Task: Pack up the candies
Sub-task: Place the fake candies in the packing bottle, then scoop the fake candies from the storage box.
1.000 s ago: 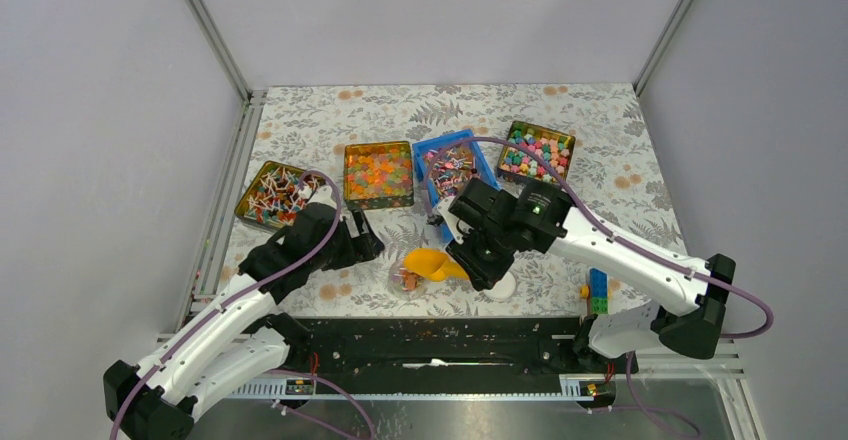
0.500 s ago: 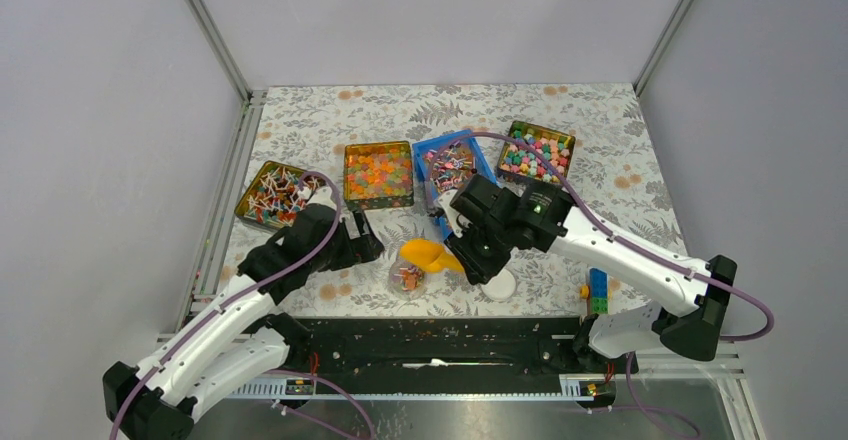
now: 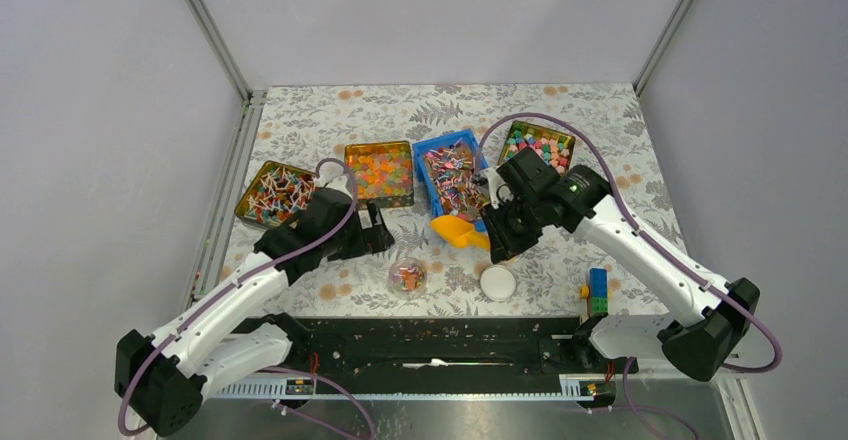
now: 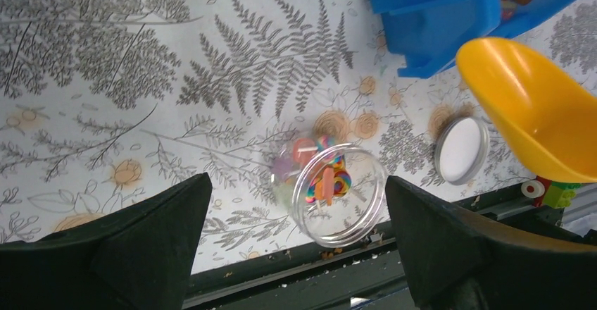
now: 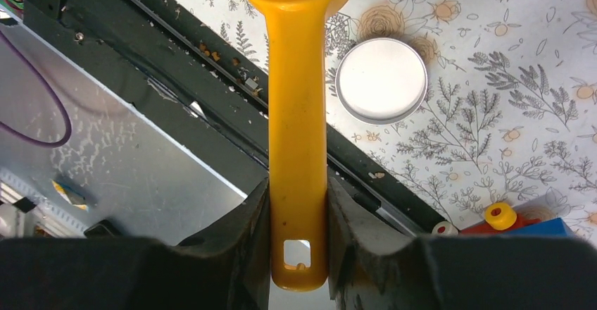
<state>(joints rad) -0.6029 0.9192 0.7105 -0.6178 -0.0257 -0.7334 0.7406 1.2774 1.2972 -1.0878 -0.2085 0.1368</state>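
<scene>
Top view, fern-printed tablecloth (image 3: 330, 125). The candies (image 3: 455, 175), tiny gummy-like sweets in brown, orange, pink, red and white, fill a rectangular blue plastic bin (image 3: 436, 203) at the table's centre. A few more lie in the clear round jar (image 3: 407, 276) at 7 o'clock from the bin. A flat white disc lid (image 3: 497, 282) lies at 3 o'clock from the jar, well apart from it.

The right gripper (image 3: 497, 240) is clamped on the flat handle of a smooth yellow plastic scoop (image 3: 455, 230), whose rounded bowl hangs at 1 o'clock from the jar, just beside the bin's near corner.

The left gripper (image 3: 385, 230), at 11 o'clock from the jar, has its dark wedge-shaped fingers (image 4: 162, 232) spread wide, holding nothing.
</scene>
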